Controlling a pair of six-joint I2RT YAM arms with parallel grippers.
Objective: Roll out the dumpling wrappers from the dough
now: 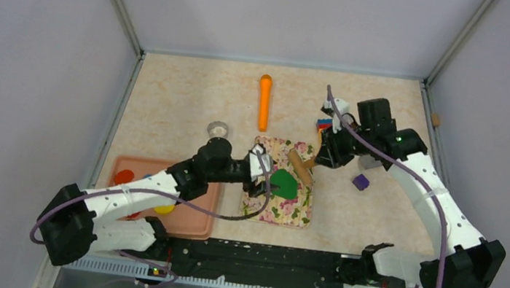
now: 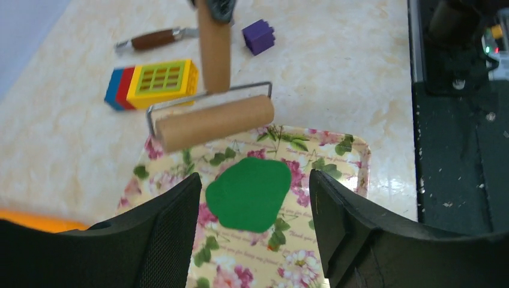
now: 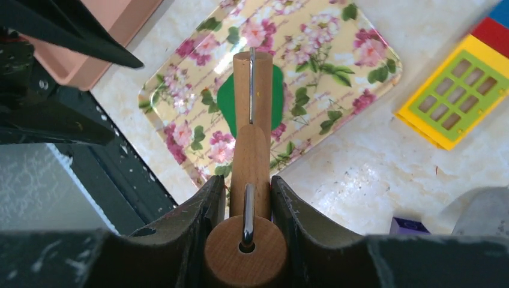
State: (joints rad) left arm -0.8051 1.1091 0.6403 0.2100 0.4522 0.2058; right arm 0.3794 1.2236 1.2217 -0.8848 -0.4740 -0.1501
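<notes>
Table [image 1: 184, 98]: marbled top, arms based at 6 o'clock in the top view. Pink tray [image 1: 202, 222] is noted at 9 o'clock of the floral mat [image 1: 288, 210], partly covered by the left arm; finished dumpling wrappers [image 1: 123, 175], red and yellow among them, are seen lying in it. The left gripper [image 2: 255, 183] is held well above the mat with its fingers spread wide and nothing grasped; the dough [image 2: 249, 194] is framed between them in the wrist view. The right gripper [image 3: 247, 192] is clenched on the handle of the rolling pin [image 2: 213, 123], whose drum is placed over the mat edge at 1 o'clock of the dough; contact with the mat cannot be confirmed. The dough, a flat green piece with an uneven outline, is located at the mat's centre, not yet rounded. A purple cube [image 1: 360, 181] is noted at 3 o'clock of the mat, apart from it. Risks judged from here: the spread left fingers could be struck if the pin is drawn toward 7 o'clock before they are cleared; the unheld mat could be dragged by the stroke; soft clay could be lifted on the drum; a tilted pin would leave the sheet uneven in thickness.
</notes>
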